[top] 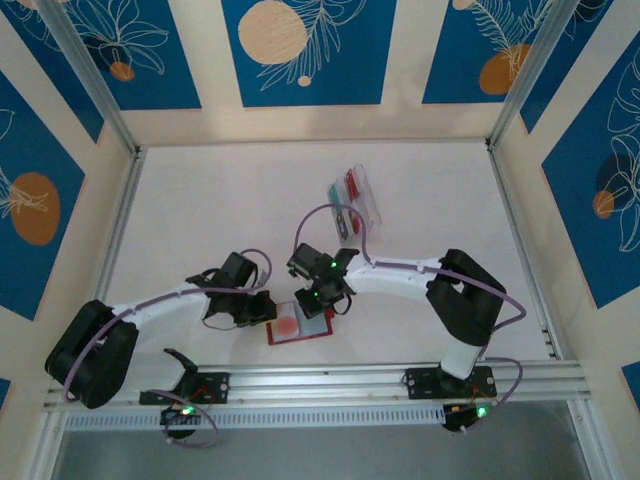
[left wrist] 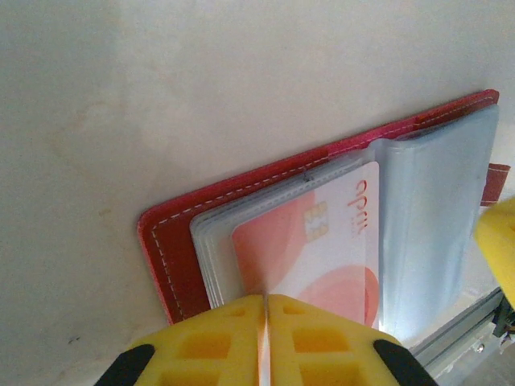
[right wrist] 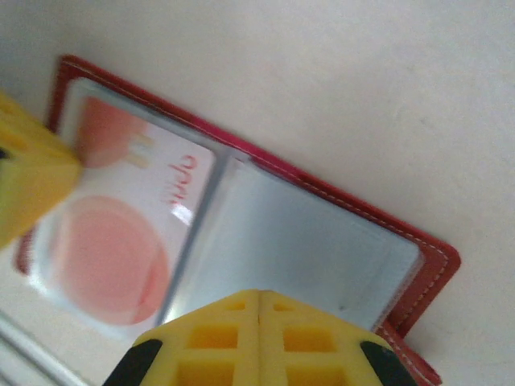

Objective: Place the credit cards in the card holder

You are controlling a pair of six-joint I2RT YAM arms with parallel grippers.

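From above, the open card holder (top: 300, 327) lies by the worktop's (top: 200, 210) near edge, left gripper (top: 262, 310) and right gripper (top: 320, 308) on it. Left wrist: left gripper (left wrist: 264, 322) slightly open beside a pocketed pink card (left wrist: 322, 249). Right wrist: right gripper (right wrist: 259, 322) closed over clear pockets (right wrist: 306, 241).

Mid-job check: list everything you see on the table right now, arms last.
card holder: one, red, lying open near the table's near edge, between the two grippers.
credit card: one, white with pink circles, inside a clear pocket on the holder's left page.
clear box: one, transparent, farther back, right of centre.
cards: red and teal in the box, something dark at its near end; count too small to tell.
table: one, white.
left gripper: yellow fingers, slightly open, at the edge of the card page.
right gripper: yellow fingers, shut, at the edge of the empty page.
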